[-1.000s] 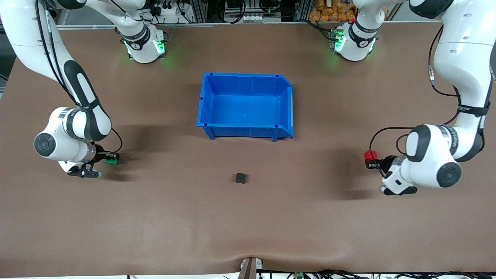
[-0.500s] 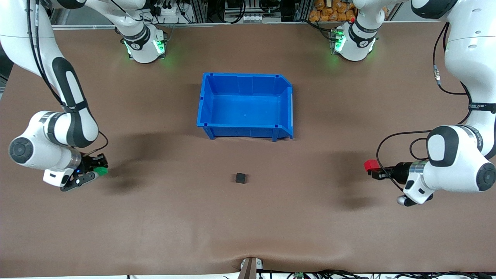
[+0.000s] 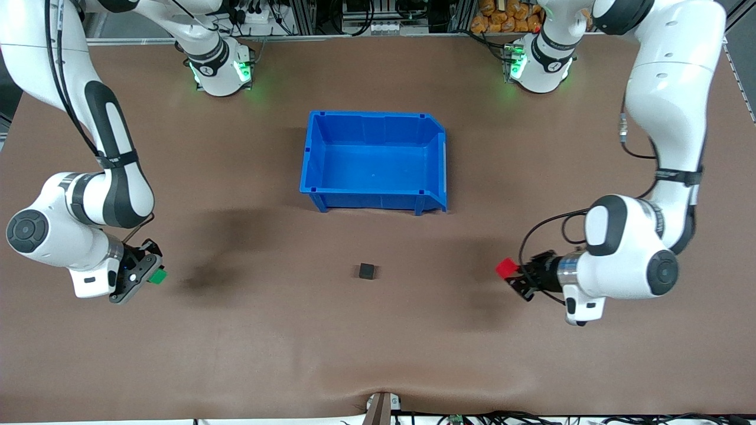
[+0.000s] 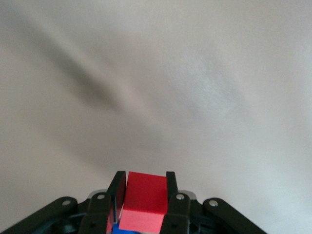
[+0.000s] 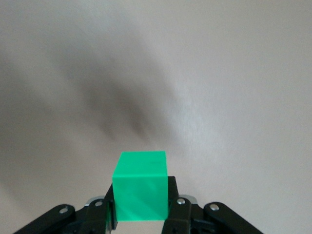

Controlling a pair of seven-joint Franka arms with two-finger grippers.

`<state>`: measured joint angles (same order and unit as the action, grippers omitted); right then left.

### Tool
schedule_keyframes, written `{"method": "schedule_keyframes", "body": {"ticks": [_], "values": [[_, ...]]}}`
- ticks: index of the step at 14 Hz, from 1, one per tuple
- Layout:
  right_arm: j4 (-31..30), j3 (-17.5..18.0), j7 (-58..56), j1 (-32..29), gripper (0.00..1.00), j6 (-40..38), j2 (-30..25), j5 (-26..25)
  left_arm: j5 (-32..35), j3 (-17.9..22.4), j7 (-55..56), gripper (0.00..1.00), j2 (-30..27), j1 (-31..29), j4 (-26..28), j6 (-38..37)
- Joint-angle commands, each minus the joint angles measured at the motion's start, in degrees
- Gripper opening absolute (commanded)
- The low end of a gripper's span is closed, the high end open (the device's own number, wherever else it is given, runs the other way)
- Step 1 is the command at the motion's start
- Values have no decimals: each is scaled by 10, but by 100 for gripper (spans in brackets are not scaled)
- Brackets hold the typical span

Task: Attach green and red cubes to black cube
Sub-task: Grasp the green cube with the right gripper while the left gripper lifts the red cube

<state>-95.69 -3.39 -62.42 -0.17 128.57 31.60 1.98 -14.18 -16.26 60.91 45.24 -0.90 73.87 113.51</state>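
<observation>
The small black cube (image 3: 367, 271) rests on the brown table, nearer to the front camera than the blue bin. My left gripper (image 3: 511, 273) hangs above the table toward the left arm's end, shut on the red cube (image 3: 505, 268). In the left wrist view the red cube (image 4: 143, 201) sits clamped between the two black fingers (image 4: 171, 187). My right gripper (image 3: 151, 273) is above the table toward the right arm's end, shut on the green cube (image 3: 157, 276). The right wrist view shows the green cube (image 5: 140, 186) gripped between its fingers (image 5: 172, 195).
An empty blue bin (image 3: 374, 161) stands mid-table, farther from the front camera than the black cube. Both arm bases (image 3: 220, 66) stand along the table's edge farthest from the front camera. A small clamp (image 3: 381, 407) sits at the table's front edge. Bare brown table surrounds the black cube.
The left gripper has carried the red cube toward the black cube and the table's middle. The right gripper has lifted the green cube higher and is still moving. The black cube has not moved.
</observation>
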Motion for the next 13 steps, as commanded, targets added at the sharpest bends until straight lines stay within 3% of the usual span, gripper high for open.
{"method": "schedule_keyframes", "body": {"ticks": [1,5,10,13], "values": [[13,-1,-38,28,0,-4,4,-18,-81,6,86,0,28,3,-20,30],[59,-1,-106,51,0,-3,39,-19,-96,11,257,0,54,67,-19,130],[86,-1,-167,81,0,-3,55,-23,-97,9,380,0,85,115,-19,224],[88,-1,-158,102,0,-2,58,-24,-99,4,422,0,99,122,-19,242]]}}
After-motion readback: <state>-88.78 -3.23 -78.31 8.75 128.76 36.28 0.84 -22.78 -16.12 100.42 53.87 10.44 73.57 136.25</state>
